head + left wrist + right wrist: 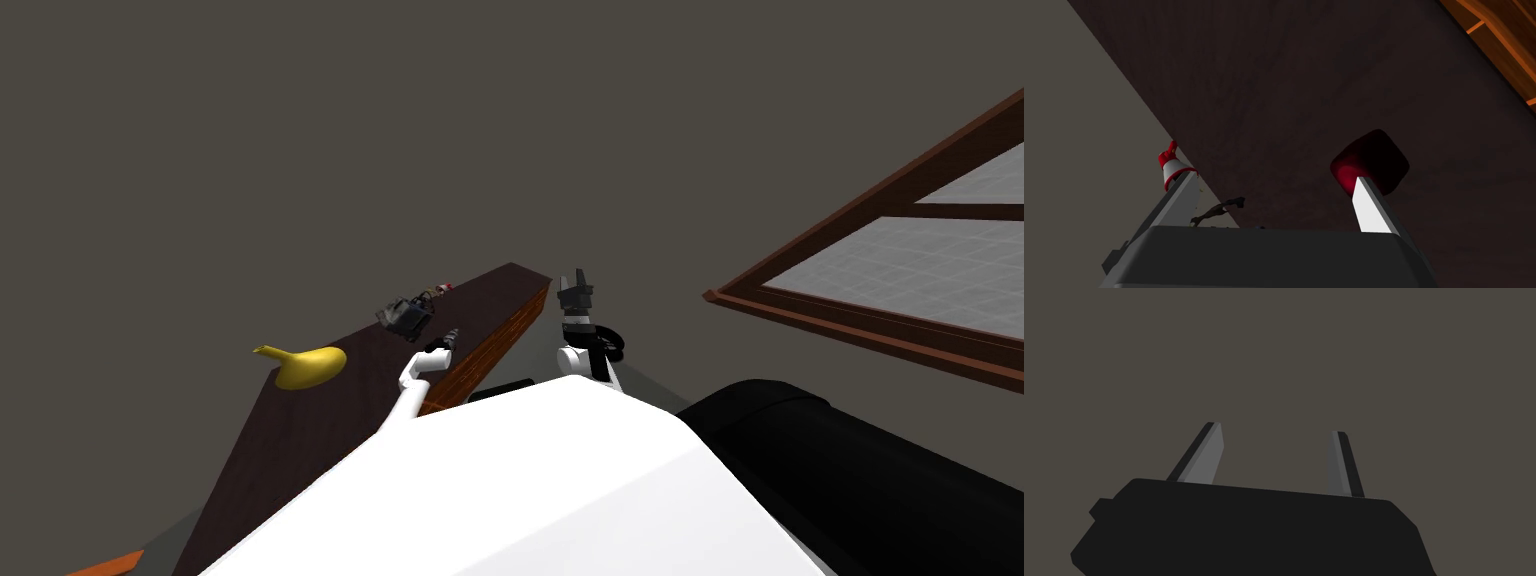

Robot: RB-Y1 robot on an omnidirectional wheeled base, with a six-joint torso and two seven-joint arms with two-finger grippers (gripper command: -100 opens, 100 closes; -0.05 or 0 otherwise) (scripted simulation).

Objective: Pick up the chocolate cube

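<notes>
Left gripper (1275,177) spread, dark red cube (1374,157) just beyond one fingertip (1366,202); right gripper (1276,429) spread too. Slide sideways to centre the cube, then close

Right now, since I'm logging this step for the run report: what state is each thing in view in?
left gripper: open, empty, above the dark table.
dark red cube: on the table, ungripped, at one fingertip, not between the two.
right gripper: open, empty, raised beside the table.
yellow gourd-shaped thing: lying on the table.
small red and white thing: at the table's edge by the wall.
</notes>
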